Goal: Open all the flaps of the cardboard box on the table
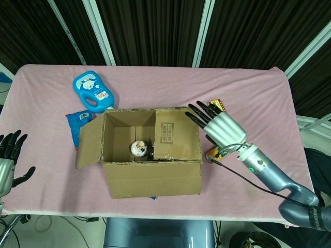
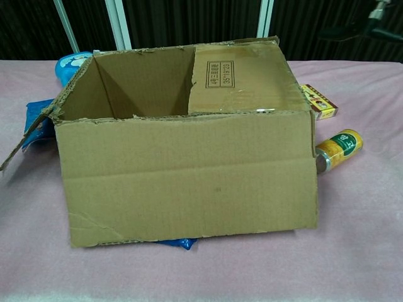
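The brown cardboard box [image 1: 150,152] keeps one folded-in right flap [image 1: 177,135]; the empty, spread-fingered right hand [image 1: 217,126] hovers just beside its outer edge, while the open left hand [image 1: 9,155] sits well apart

Silver right hand [image 1: 223,128], black fingers, blue-grey arm

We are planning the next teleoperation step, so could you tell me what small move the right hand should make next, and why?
Probably ease the right hand left and down to hook its fingertips under the free edge of the right flap. That flap lies folded over the cardboard box, while the left flap already stands open, and the hand hovers open beside it.
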### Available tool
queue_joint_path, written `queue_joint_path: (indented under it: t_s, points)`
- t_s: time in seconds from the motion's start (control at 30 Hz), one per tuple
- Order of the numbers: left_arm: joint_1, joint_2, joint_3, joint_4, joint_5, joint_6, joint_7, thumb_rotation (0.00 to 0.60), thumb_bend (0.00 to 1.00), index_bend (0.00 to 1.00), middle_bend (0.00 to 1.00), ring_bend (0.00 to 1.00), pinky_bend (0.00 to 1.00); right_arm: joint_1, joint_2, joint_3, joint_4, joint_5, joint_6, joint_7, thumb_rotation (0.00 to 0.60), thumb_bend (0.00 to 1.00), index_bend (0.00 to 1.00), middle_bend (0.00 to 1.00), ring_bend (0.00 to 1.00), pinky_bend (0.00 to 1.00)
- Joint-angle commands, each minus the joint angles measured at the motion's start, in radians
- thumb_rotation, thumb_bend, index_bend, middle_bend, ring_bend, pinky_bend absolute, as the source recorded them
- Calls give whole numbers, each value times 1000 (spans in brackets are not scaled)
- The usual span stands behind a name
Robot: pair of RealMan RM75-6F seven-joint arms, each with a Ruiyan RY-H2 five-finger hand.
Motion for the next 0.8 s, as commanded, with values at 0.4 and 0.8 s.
queue_joint_path:
  t_s: [0.4, 0.8]
  points:
    - [-3, 20, -15, -23, -39, -67, -54, 600, 194, 0, 0, 0, 0, 269, -189, -15, 118, 34, -244, -54, 600, 835, 188, 161, 60, 233]
    - [-2, 22, -29, -28, -47, -82, -80, 600, 194, 0, 0, 0, 0, 377, -262, -55, 226, 26, -307, -41, 600, 939, 323, 281, 128, 232]
